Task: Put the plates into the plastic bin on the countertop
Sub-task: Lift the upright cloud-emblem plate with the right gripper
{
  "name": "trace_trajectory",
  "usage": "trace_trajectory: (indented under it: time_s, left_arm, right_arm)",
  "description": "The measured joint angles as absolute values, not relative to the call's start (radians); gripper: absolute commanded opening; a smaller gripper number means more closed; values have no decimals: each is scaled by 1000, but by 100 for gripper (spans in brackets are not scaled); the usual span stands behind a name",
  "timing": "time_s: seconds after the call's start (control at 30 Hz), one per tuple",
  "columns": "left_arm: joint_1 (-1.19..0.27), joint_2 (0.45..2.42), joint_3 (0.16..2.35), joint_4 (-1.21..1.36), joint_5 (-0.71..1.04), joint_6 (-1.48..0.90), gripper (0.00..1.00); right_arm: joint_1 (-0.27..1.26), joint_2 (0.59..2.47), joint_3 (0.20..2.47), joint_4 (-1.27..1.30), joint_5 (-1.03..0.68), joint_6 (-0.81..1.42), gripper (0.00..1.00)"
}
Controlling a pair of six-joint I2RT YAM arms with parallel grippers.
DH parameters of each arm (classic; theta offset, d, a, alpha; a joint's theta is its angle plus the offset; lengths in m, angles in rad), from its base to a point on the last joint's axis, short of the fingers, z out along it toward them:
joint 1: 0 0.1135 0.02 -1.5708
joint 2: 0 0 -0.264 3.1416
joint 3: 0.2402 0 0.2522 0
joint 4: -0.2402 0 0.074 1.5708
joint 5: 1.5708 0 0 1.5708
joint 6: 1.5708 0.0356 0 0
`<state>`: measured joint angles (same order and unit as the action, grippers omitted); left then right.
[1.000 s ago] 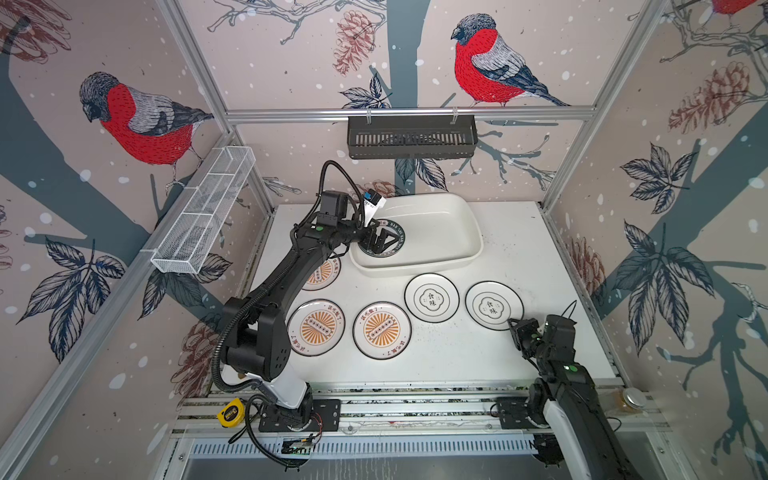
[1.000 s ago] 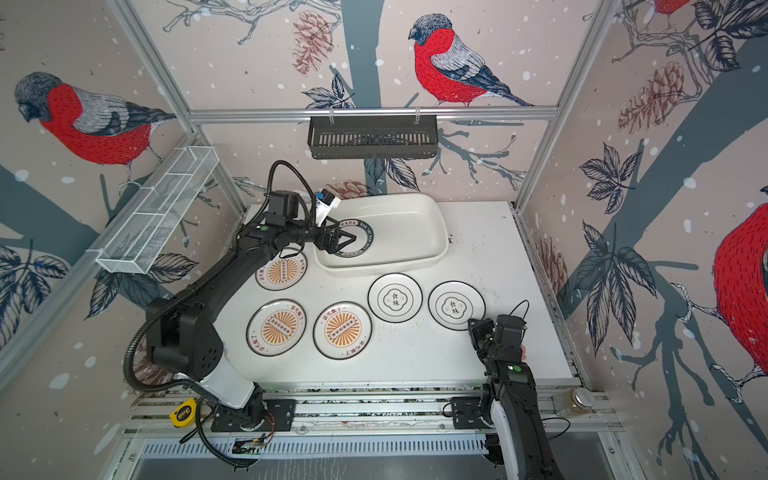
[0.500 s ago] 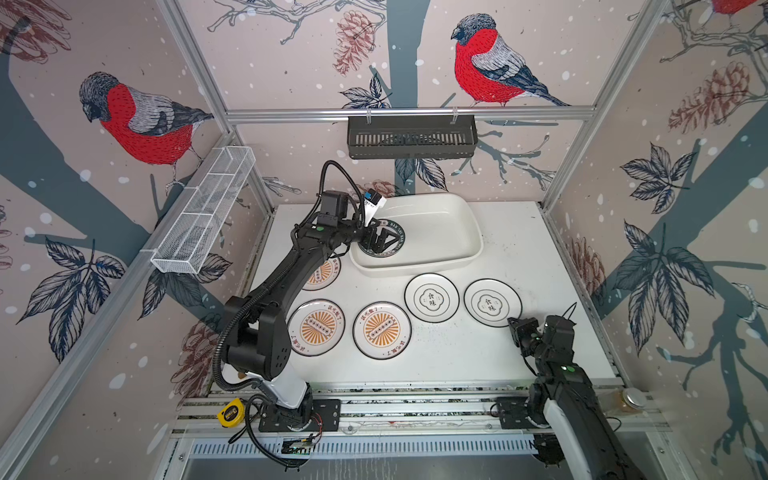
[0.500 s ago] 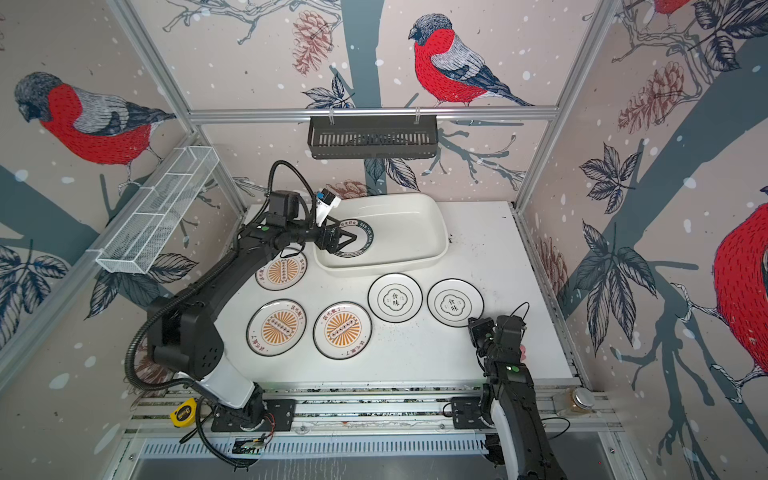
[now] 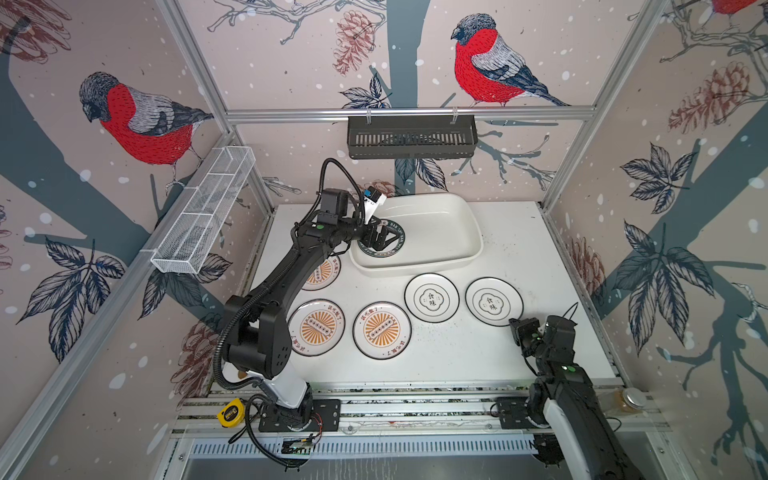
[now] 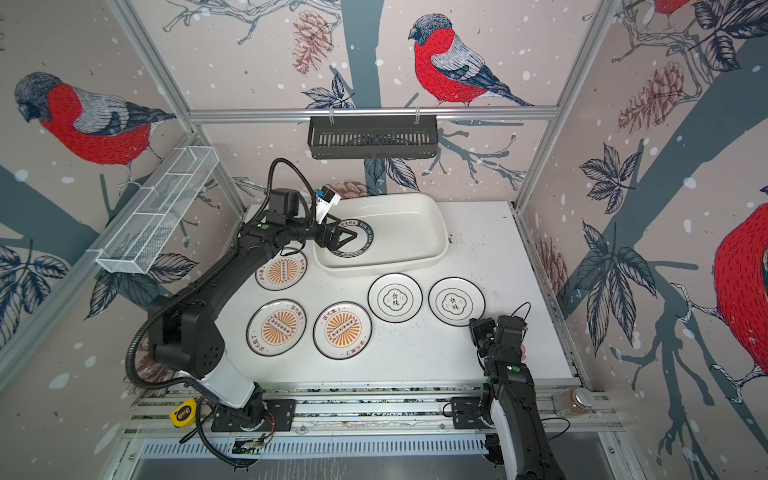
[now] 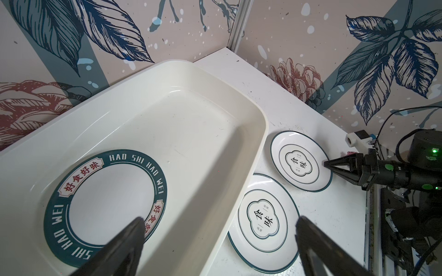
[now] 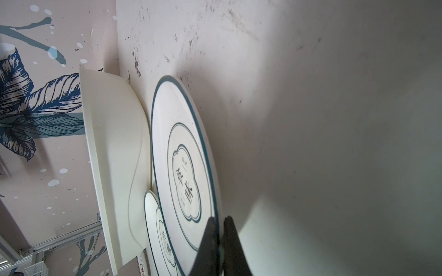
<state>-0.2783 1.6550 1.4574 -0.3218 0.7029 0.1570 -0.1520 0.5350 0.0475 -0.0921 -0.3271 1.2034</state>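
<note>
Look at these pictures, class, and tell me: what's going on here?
Two robot arms are clearing plates into a plastic bin. The left gripper hangs open over the teal-lettered plate lying in the bin. The right gripper is shut on the near rim of the right emblem plate, which is on the countertop. The other emblem plate and three sunburst plates lie on the countertop, not yet binned.

One plate (image 7: 105,208) inside plastic bin (image 7: 181,124)
</note>
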Motion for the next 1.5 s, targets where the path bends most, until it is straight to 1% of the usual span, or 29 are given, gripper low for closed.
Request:
trace_trajectory:
  time_s: [0.23,0.5,0.77,0.97,1.27,1.4,1.5]
  left_arm:
    - [-278,1659,1493,-330,701,157,97]
    - [-278,1674,1532,-357,682,154,96]
    - [-273,1679,1546,-361,666,142,96]
    - [-239,1683,1560,-364,651,110,96]
    - [-192,1681,1557,-364,648,87,96]
    - [-185,1653,1535,-369,636,88,96]
    - [-180,1628,1523,-370,630,96,96]
  right_arm:
    - [-160,476,92,-213,-327,1178,1]
    - [-162,425,183,-435,-313,1092,1]
    - [-162,416,271,-512,-321,992,1]
    - [-160,423,336,-539,-357,933,1]
    - [-117,516,487,-544,-398,826,1]
    - [-46,586,561,-532,-384,804,1]
    - [49,674,620,-496,-345,805,1]
